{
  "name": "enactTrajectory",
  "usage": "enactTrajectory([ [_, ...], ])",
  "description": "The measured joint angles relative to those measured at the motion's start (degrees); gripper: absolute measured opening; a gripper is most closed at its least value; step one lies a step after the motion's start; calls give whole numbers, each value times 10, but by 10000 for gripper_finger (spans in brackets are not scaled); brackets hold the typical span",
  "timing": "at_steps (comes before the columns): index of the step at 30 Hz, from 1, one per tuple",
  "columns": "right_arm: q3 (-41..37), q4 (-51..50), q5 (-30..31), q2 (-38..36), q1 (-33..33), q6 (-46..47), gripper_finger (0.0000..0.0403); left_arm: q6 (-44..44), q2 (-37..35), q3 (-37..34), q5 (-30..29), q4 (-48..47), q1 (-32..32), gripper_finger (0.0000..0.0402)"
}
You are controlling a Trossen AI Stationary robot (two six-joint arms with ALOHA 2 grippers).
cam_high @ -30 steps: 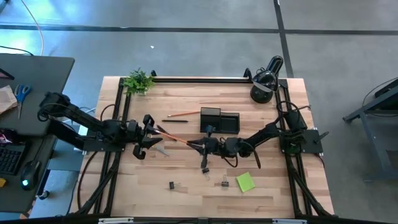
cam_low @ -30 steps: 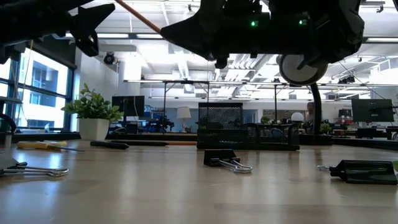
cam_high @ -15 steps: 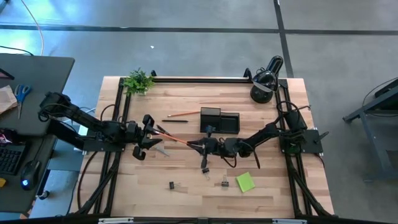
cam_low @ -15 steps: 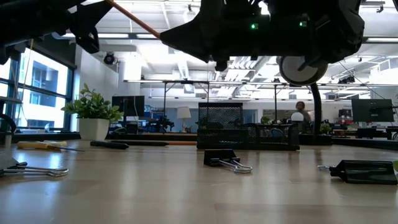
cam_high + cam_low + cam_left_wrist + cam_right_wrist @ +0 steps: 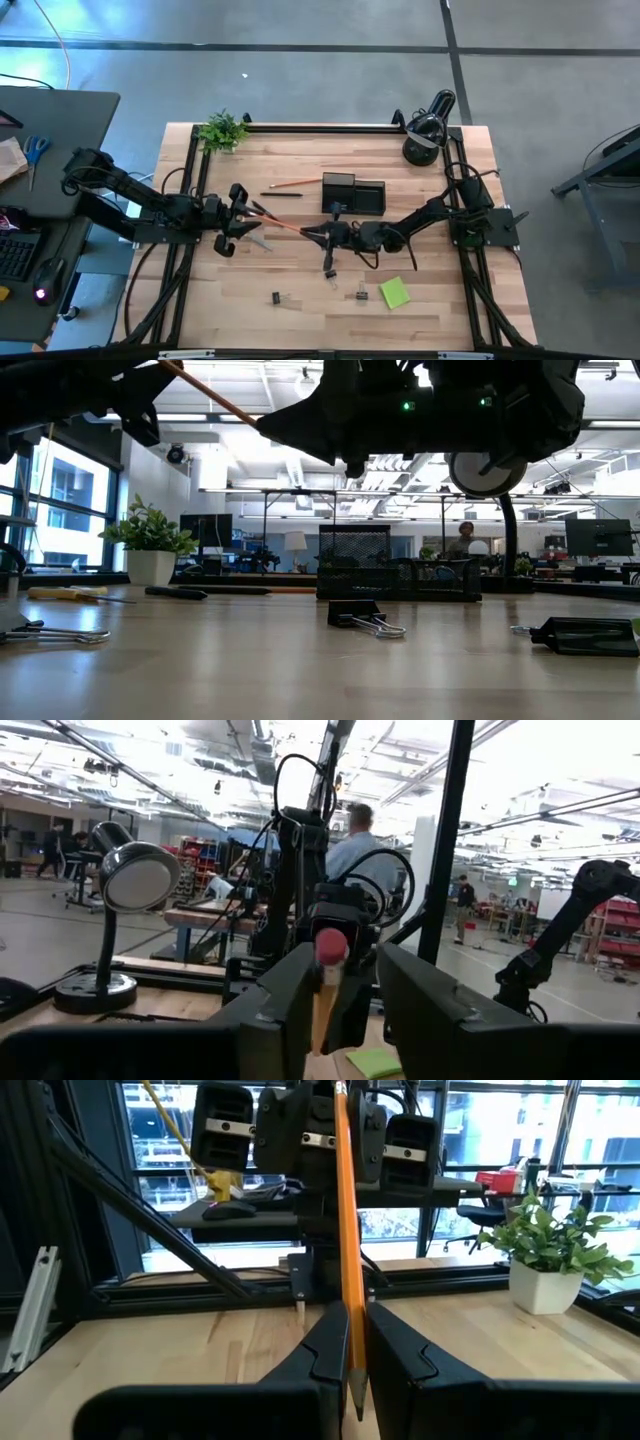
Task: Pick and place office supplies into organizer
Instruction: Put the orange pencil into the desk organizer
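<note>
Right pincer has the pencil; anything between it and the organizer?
Nothing visible blocks it. The right pincer grips the orange pencil in the air, the organizer just beyond; the left pincer straddles its eraser end.

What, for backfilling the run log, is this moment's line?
phase: handover | right gripper: shut on orange pencil | left gripper: open around eraser end

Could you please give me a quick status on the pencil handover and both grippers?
Right gripper shut on orange pencil, held above table. Left gripper around its eraser end, fingers apart, closing. Organizer behind, nothing blocking.
</note>
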Motion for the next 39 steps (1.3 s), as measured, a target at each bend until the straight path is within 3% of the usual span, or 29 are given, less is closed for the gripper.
enactTrajectory([
  [10, 0, -11, -2, 0, -1, 7, 12, 15, 0, 0, 3, 0, 0, 10],
  [19, -1, -13, -4, 0, -4, 12, 14, 34, 0, 0, 7, 1, 0, 14],
  [27, 0, -51, -50, 0, -24, 78, 47, 37, 0, 24, 9, -38, 0, 10],
  [34, 10, -67, -73, 0, -25, 83, 37, 47, 1, 55, 19, -90, 0, 6],
  [39, 49, -142, -94, 0, -27, 83, 31, 46, 1, 57, 29, -90, 0, 3],
])
